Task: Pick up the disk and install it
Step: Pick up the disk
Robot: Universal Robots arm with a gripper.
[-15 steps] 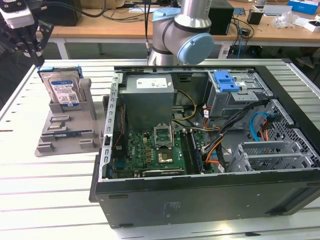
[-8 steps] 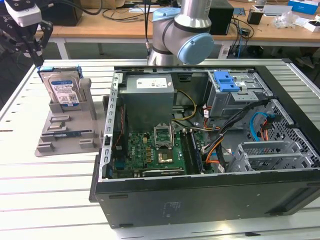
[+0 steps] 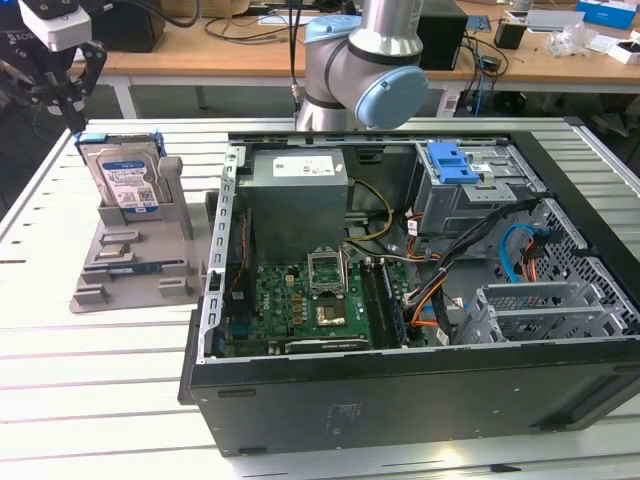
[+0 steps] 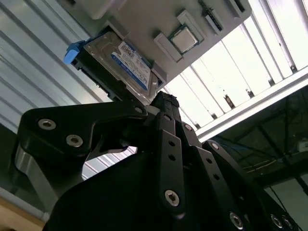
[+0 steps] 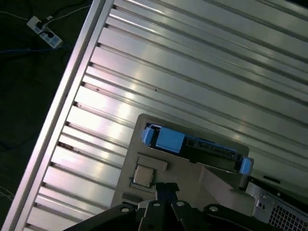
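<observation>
Slatted bench [image 3: 60,370]: disk [image 3: 125,175] upright in grey holder [image 3: 130,262], upper left of frame. Gripper [image 3: 68,105] hangs above it, jaws clenched, empty.

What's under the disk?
A grey holder: the disk stands upright in its slot, and the holder rests on the slatted table. The disk's bottom edge is hidden inside the slot, so what touches it there cannot be seen.

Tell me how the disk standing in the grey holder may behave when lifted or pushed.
The disk looks like a metal slab, so probably stiff and heavy for its size. Its faces look smooth, perhaps slippery. It stands on edge in the grey holder, so a sideways push might tilt it.
</observation>
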